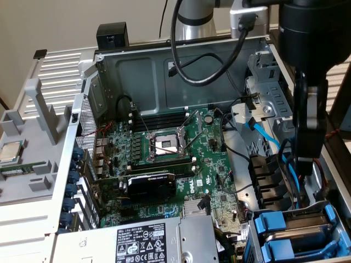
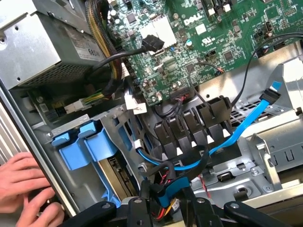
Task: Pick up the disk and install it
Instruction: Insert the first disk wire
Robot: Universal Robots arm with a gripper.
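My gripper [image 1: 306,160] hangs over the exterior view's right side of the open computer case, above a row of black drive-bay clips [image 2: 189,125]. In the wrist view its fingers [image 2: 144,194] stand apart and my gripper [image 2: 168,196] holds nothing; a blue data cable [image 2: 236,130] and black wires lie below the gap. Two blue-fronted carriers [image 1: 277,235] sit side by side in the drive cage [image 2: 120,127], and their blue handles [image 2: 83,142] are in the wrist view. The disk itself is hidden; I cannot tell which carrier holds it.
A person's hands are outside the case edge beside the drive cage. The green motherboard [image 1: 181,148] lies in the middle of the case, and the grey power-supply box [image 1: 148,241] is at the front. Loose cables cross near the gripper.
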